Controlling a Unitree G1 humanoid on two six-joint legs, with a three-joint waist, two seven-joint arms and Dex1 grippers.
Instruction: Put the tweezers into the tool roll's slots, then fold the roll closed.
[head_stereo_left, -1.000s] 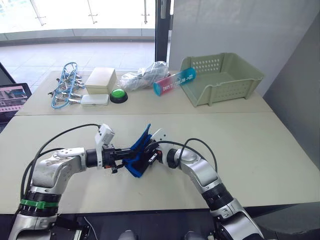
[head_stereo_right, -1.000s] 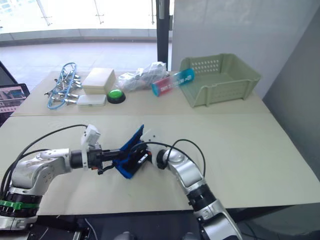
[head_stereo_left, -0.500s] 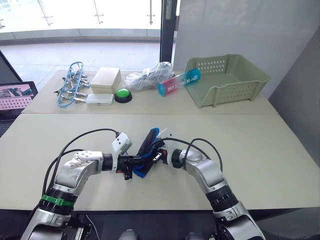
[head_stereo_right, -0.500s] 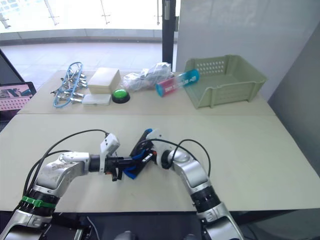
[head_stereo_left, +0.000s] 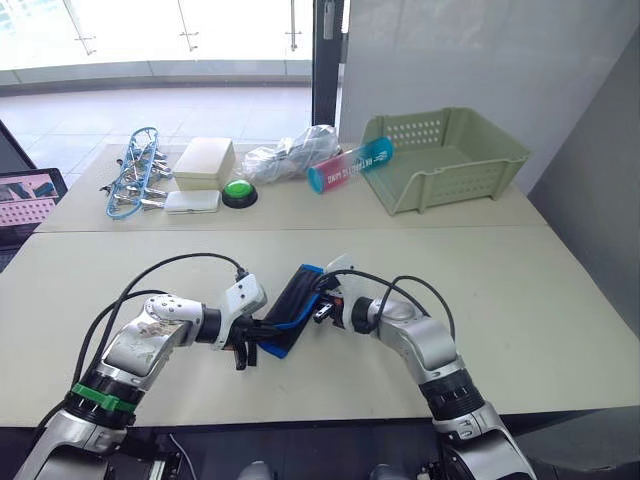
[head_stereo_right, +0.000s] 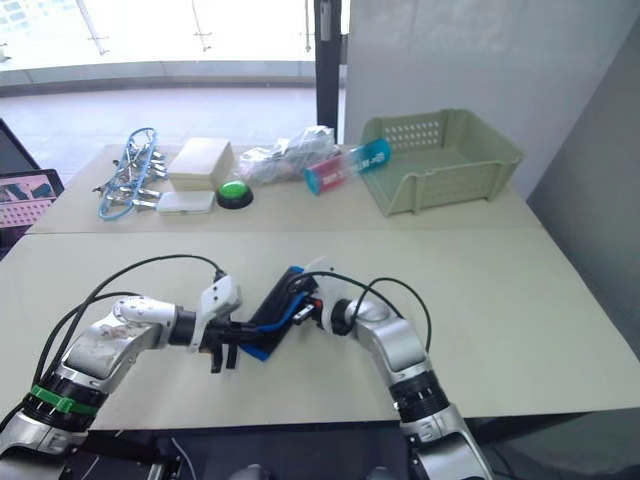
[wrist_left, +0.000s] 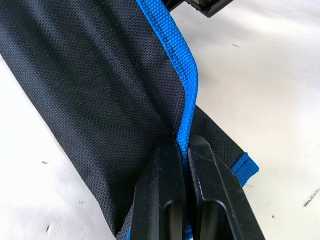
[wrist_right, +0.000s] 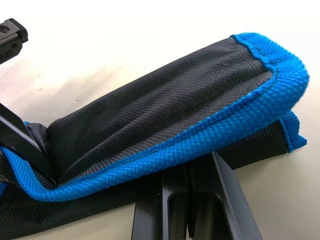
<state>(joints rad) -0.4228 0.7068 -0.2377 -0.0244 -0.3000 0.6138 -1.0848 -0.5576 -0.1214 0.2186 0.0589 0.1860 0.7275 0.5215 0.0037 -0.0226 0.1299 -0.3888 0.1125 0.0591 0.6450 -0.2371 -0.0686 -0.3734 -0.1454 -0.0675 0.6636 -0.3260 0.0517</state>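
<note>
An office or lab test space — two plain beige tables (head_stereo_left: 560, 300) pushed together beside tall glass doors (head_stereo_left: 180, 30) and a grey wall. Along the far table: a green push-button (head_stereo_left: 237, 190), a laptop (head_stereo_left: 25, 195), a green plastic basket (head_stereo_left: 445, 155) — a demonstration bench.

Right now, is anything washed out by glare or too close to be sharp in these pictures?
In the left eye view, the windows behind the far table are blown out white. In the right wrist view, the table past the tool roll bleaches to pale cream. In the left wrist view, the fabric weave is crisp, while the left gripper fingers look soft at the bottom edge.
</note>
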